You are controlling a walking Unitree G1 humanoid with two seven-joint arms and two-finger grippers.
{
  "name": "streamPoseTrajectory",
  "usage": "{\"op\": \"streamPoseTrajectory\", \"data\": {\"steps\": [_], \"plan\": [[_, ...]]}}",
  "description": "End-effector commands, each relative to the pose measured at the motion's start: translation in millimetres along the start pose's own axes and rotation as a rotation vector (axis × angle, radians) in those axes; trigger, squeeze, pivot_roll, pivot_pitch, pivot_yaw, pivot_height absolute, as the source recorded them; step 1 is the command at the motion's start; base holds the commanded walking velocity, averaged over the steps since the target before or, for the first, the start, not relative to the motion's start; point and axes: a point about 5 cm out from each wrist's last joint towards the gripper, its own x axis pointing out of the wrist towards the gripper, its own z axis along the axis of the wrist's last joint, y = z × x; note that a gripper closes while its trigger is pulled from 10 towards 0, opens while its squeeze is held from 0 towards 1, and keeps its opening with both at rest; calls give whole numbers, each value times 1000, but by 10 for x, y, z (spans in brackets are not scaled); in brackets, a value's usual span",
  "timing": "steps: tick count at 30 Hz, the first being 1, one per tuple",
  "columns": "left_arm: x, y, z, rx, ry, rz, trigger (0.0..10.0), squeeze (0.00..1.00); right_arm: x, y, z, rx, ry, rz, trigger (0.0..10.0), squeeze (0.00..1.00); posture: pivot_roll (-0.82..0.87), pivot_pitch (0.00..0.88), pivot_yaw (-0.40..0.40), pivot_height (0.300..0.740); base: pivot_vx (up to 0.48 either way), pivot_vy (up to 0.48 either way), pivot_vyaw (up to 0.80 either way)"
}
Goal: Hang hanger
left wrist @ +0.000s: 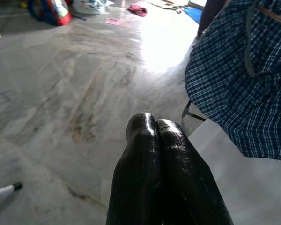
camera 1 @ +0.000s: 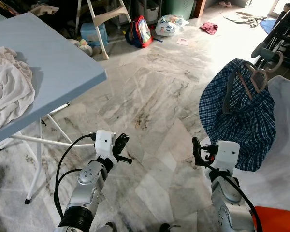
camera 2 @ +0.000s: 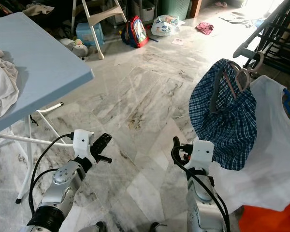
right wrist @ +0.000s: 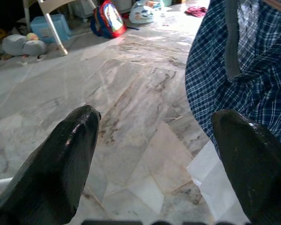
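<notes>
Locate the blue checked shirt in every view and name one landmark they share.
Left eye view: blue checked shirt at right, on a hanger.
Right eye view: right of centre.
Left wrist view: upper right corner.
Right wrist view: right edge.
Shared landmark: red backpack on the floor.

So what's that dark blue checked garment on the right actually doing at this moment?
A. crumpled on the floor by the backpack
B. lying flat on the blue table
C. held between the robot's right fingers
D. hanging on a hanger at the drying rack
D: the checked shirt hangs from a hanger hooked at the rack, while the right gripper is open and empty short of it.
</notes>
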Motion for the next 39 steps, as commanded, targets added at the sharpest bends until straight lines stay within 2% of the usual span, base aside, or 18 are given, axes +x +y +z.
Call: {"op": "streamPoseTrajectory", "data": {"steps": [1, 6, 24, 30, 35, 39], "plan": [[-18, 18, -25, -4, 15, -1, 10000, 0, -17, -30, -8, 3, 11, -11, 10000, 0, 11, 191, -3, 740, 307, 304, -800], [-45, 6, -54, -8, 21, -9, 10000, 0, -57, -11, -33, -2, 15, -7, 10000, 0, 10, 196, 4, 740, 324, 310, 0], [-42, -16, -70, 4, 37, -25, 10000, 0, -48, 6, -26, -11, 15, -21, 10000, 0, 17, 190, 9, 740, 317, 309, -800], [-51, 10, -102, 32, 58, 8, 10000, 0, -53, -14, -43, -5, 22, -43, 10000, 0, 17, 192, 9, 740, 0, 0, -800], [-59, -5, -83, 38, 21, 21, 10000, 0, -71, -40, -37, -11, 17, -55, 10000, 0, 14, 198, 6, 740, 0, 0, -746], [-62, -65, -95, 1, 22, -17, 10000, 0, -80, -69, -30, -16, 14, -63, 10000, 0, 11, 203, 2, 740, 0, 0, -256]]}}
